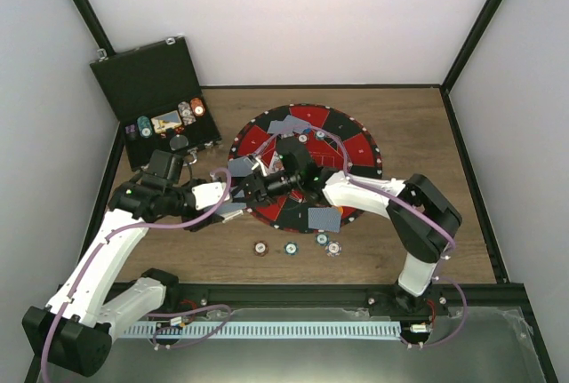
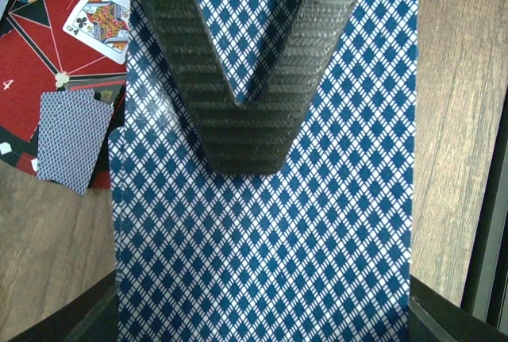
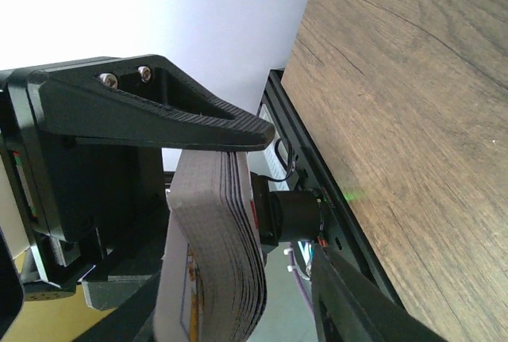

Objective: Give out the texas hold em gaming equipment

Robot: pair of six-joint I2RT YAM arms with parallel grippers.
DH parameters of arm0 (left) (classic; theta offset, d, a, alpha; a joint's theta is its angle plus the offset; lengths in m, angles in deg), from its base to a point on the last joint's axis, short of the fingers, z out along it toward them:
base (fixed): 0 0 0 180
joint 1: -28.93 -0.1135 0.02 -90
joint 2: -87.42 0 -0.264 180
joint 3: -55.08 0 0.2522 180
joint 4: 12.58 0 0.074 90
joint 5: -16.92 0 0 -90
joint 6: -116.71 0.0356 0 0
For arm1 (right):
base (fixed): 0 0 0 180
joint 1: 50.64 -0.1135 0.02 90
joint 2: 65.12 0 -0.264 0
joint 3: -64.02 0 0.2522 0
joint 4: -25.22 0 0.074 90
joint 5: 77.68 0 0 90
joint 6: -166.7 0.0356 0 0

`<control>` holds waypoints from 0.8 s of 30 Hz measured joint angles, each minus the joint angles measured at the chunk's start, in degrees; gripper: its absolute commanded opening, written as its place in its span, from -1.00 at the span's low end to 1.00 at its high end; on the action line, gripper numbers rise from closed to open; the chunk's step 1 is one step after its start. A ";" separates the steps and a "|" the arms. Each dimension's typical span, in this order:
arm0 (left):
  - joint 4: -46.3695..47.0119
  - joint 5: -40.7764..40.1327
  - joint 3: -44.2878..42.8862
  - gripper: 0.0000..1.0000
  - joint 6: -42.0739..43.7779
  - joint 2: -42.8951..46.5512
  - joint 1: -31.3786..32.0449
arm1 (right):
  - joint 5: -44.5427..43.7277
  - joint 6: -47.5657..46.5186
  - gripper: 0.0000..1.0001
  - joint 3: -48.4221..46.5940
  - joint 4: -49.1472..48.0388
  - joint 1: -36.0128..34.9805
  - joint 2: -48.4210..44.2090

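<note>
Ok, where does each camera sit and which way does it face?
Top external: above and behind the bases, looking down on the table, mat and case; left arm and right arm show.
Left wrist: on the left arm, looking down at its held deck over the mat's edge; fingers of both grippers show.
Right wrist: tipped sideways, looking along the table; fingers closing on the deck.
Shared: the mat, in top external and left wrist.

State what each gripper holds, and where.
Left gripper: a blue-backed deck, held by its edges. Right gripper: nothing yet, fingers closing on the same deck; other contact unseen.
</note>
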 measured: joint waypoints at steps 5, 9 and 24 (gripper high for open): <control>-0.44 0.09 -0.04 -0.68 0.39 0.00 0.02 | -0.68 -1.05 -0.48 0.31 1.88 0.02 -1.42; -0.87 0.22 -0.07 -0.68 0.66 -0.02 0.02 | -0.98 -1.92 -0.65 0.63 2.80 0.04 -2.67; -1.16 -0.22 -0.26 -0.68 0.96 -0.44 0.02 | -2.01 -3.78 -0.99 2.89 7.10 1.36 -7.89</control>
